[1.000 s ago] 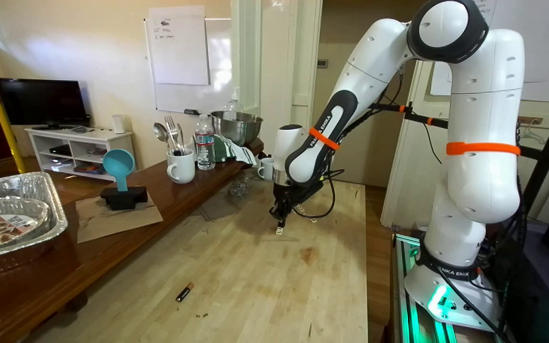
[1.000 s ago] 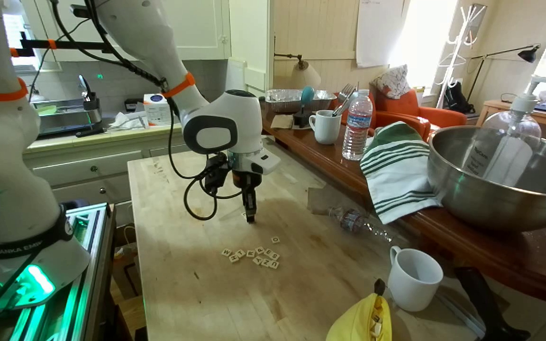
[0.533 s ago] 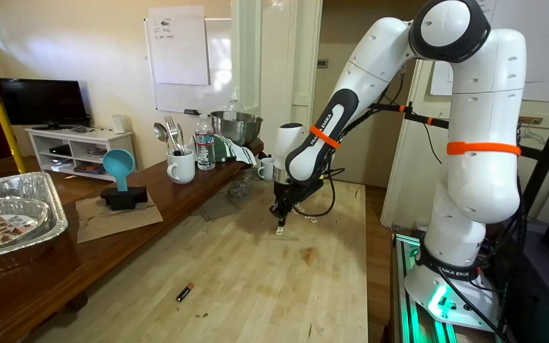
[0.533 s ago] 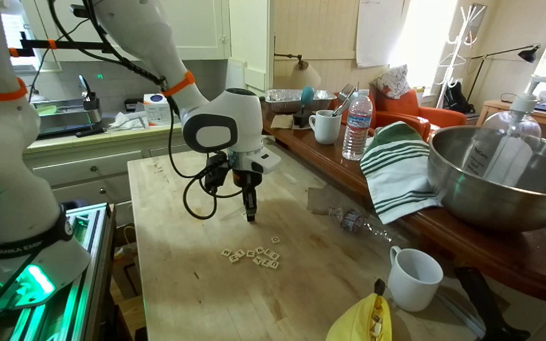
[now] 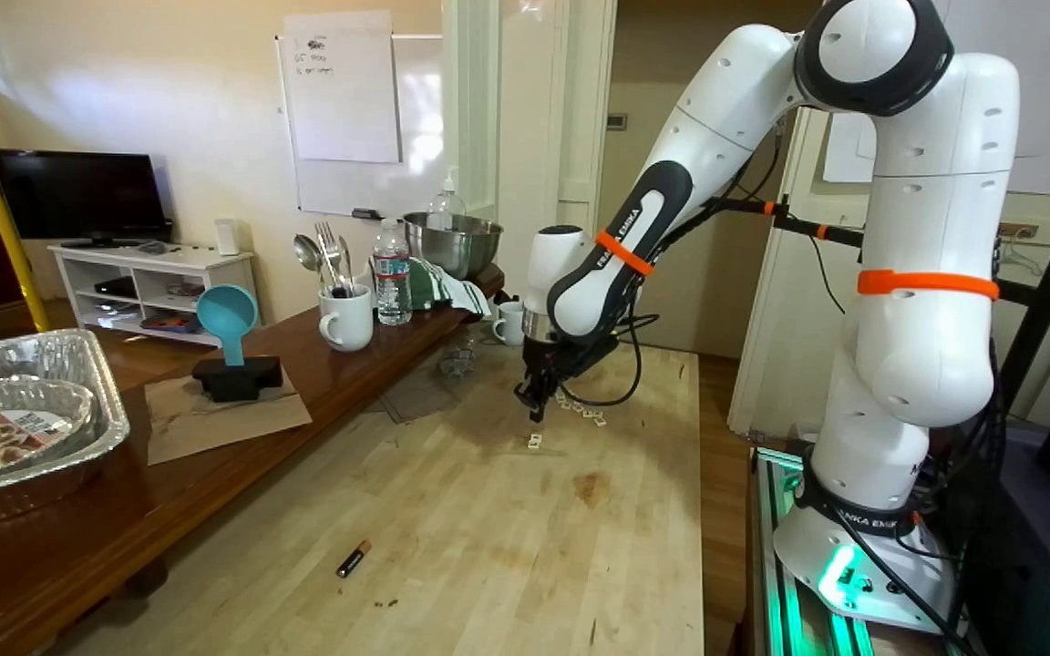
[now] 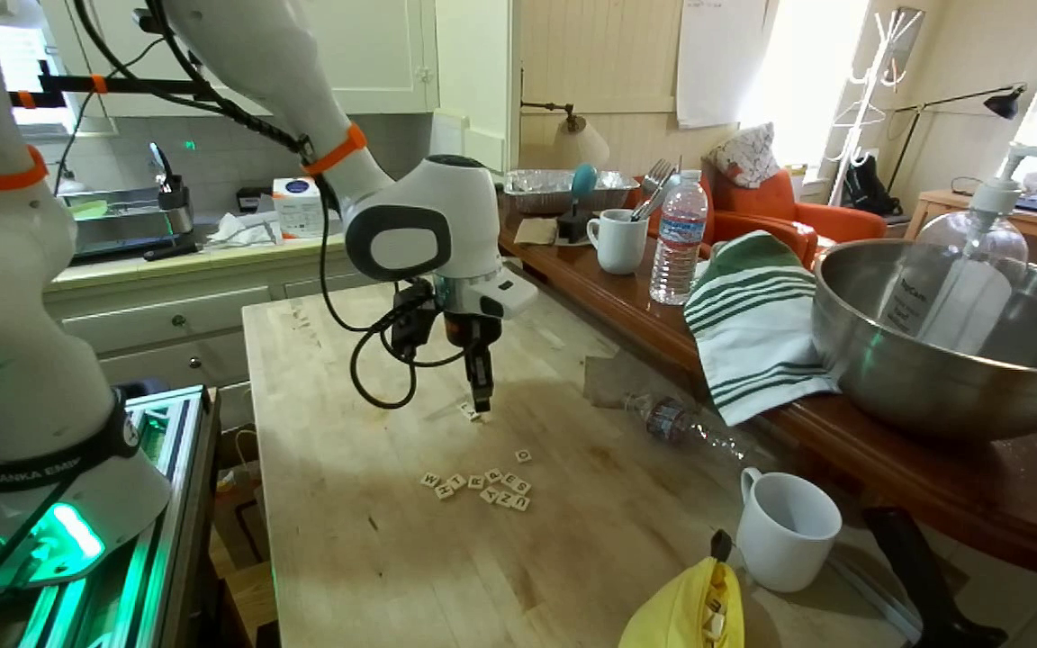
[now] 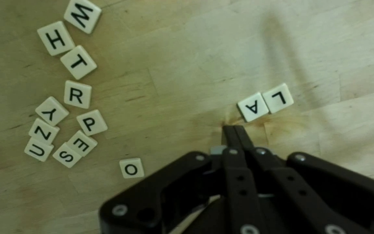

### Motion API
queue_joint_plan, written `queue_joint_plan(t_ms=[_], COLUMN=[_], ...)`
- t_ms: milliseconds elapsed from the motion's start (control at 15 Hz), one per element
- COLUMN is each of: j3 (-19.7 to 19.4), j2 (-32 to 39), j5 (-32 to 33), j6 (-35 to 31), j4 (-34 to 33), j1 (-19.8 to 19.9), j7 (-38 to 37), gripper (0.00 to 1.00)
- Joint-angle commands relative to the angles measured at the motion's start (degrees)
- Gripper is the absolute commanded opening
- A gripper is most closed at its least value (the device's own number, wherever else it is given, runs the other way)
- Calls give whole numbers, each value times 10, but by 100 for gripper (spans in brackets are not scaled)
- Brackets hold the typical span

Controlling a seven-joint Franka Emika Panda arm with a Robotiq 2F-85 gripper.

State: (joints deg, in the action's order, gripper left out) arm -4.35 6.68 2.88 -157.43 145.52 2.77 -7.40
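My gripper [image 7: 233, 127] is shut with its fingertips pressed together and nothing between them. Close beyond the tips lie two cream letter tiles side by side, the A tile [image 7: 253, 106] and the L tile [image 7: 278, 98]. To the left in the wrist view sits the O tile [image 7: 131, 168], alone. Farther left is a loose cluster of several letter tiles, among them the R tile [image 7: 78, 94] and the W tile [image 7: 83, 15]. In both exterior views the gripper [image 5: 537, 417] hangs a little above the wooden table [image 6: 374, 576], beside the tile pair [image 6: 469, 411].
A yellow pouch [image 6: 685, 607], a white mug [image 6: 789, 531] and a lying plastic bottle [image 6: 671, 421] are on the table. A battery [image 5: 354, 558] lies nearer the opposite end. Along one side runs a raised brown ledge [image 5: 306, 364] bearing a steel bowl [image 6: 951, 360] and an upright bottle [image 6: 680, 236].
The gripper has lifted slightly away from the tabletop, uncovering more of the tile pair beneath it. It has stayed shut, and the tiles look unmoved.
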Motion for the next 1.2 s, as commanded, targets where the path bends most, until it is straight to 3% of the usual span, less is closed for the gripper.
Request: queue_joint_plan(t_ms=[0, 133, 800, 1133], j3=[-7, -20, -39, -58], j2=[-33, -43, -57, -44], j5=[23, 82, 110, 163], j6=[13, 12, -12, -49], j4=[19, 25, 59, 64], j1=[9, 13, 62, 80], j7=[61, 93, 430, 530], gripper=[0, 0, 0, 0])
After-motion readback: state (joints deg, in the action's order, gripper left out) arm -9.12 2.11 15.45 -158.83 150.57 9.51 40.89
